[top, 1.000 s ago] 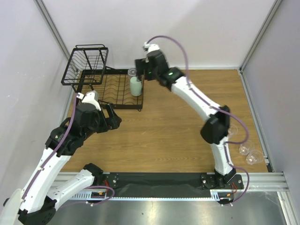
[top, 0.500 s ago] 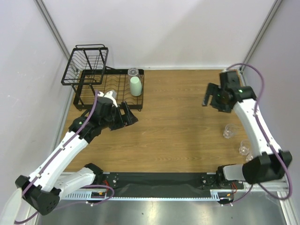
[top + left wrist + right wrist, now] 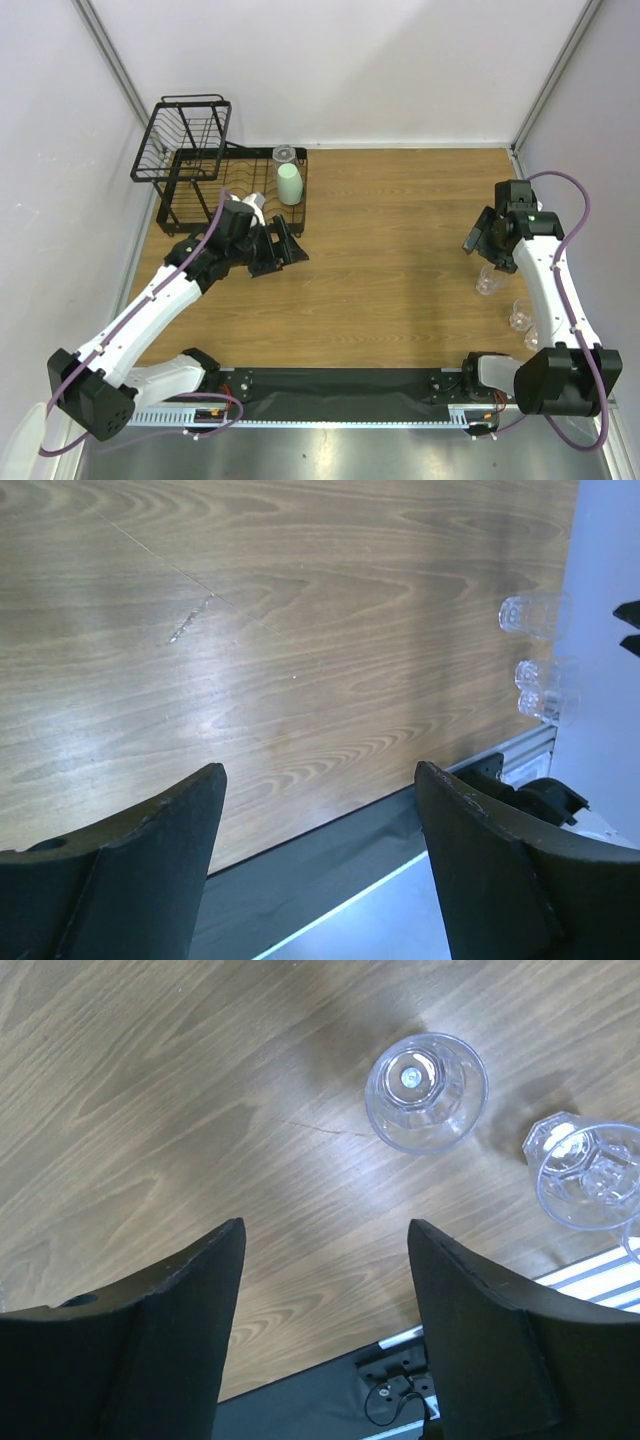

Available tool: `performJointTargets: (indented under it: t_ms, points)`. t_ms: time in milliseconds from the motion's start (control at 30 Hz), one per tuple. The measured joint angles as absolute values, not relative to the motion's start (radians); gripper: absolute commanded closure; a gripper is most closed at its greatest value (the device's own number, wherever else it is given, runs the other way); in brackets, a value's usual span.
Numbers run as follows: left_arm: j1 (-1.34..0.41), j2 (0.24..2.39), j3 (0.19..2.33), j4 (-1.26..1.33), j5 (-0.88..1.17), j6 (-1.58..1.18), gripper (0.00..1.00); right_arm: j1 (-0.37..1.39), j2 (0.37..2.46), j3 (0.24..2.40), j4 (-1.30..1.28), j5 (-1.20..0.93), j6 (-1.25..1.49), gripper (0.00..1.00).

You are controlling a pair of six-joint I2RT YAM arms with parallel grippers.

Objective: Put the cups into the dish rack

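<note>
Wood-grain brown counter [image 3: 390, 220] is seen filling the top view. Black wire dish rack [image 3: 195, 101] is set at the counter's 10 o'clock corner, with the raised rectangular basket at far left and the low slotted tray at its 4 o'clock.

White left arm [image 3: 150, 305] is stretched from 7 o'clock toward the rack. White right arm [image 3: 555, 290] is folded along the 3 o'clock edge.

Left tool [image 3: 282, 256] is held over bare counter just at 6 o'clock of the tray. Its jaws are spread wide and nothing is held. Wood, the counter's dark front edge and pale metal beyond are seen between them in the left wrist view.

Right tool [image 3: 482, 250] is hung at the counter's 3 o'clock, jaws open and empty.

Pale mint-green opaque tumbler [image 3: 289, 184] is placed at the tray's 3 o'clock end. Small clear glass cup in the rack [image 3: 284, 154] is seen just at the tumbler's 12 o'clock, at the tray's far right corner.

Three more are left on the counter at 4 o'clock, well apart from the rack. Nearest clear glass cup [image 3: 488, 280] is just at 6 o'clock of the right tool. In the right wrist view it is beyond the fingertips, not between them. Second clear glass cup [image 3: 522, 315] is near it at 4 o'clock. Third clear glass cup [image 3: 556, 706] is seen just beside the second in the left wrist view.
</note>
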State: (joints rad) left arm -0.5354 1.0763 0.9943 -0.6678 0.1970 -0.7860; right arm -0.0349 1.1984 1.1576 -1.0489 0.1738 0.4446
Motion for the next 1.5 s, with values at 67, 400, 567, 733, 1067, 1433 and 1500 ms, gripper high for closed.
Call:
performJointTargets:
  t_ms: [67, 400, 567, 733, 1067, 1433, 1500]
  points:
    - [-0.537, 1.077, 0.995, -0.67, 0.207, -0.787, 0.18, -0.035, 1.21, 1.158, -1.037, 0.179, 0.449, 0.31]
    - [-0.537, 1.009, 0.997, -0.724, 0.213, -0.811, 0.18, -0.035, 1.204, 1.111, -0.994, 0.271, 0.453, 0.34]
    - [-0.537, 0.999, 0.999, -0.751, 0.213, -0.815, 0.2, -0.035, 1.207, 1.036, -0.967, 0.306, 0.46, 0.36]
    - [-0.537, 1.003, 1.022, -0.788, 0.214, -0.822, 0.21, -0.036, 1.209, 0.986, -0.916, 0.33, 0.463, 0.37]
    - [-0.545, 1.038, 1.055, -0.794, 0.222, -0.839, 0.23, -0.043, 1.286, 0.957, -0.825, 0.329, 0.466, 0.39]
    - [-0.546, 1.028, 1.056, -0.804, 0.221, -0.848, 0.23, -0.044, 1.429, 0.955, -0.753, 0.325, 0.498, 0.5]
    - [-0.546, 1.026, 1.056, -0.812, 0.221, -0.848, 0.23, -0.044, 1.439, 0.95, -0.738, 0.326, 0.5, 0.55]
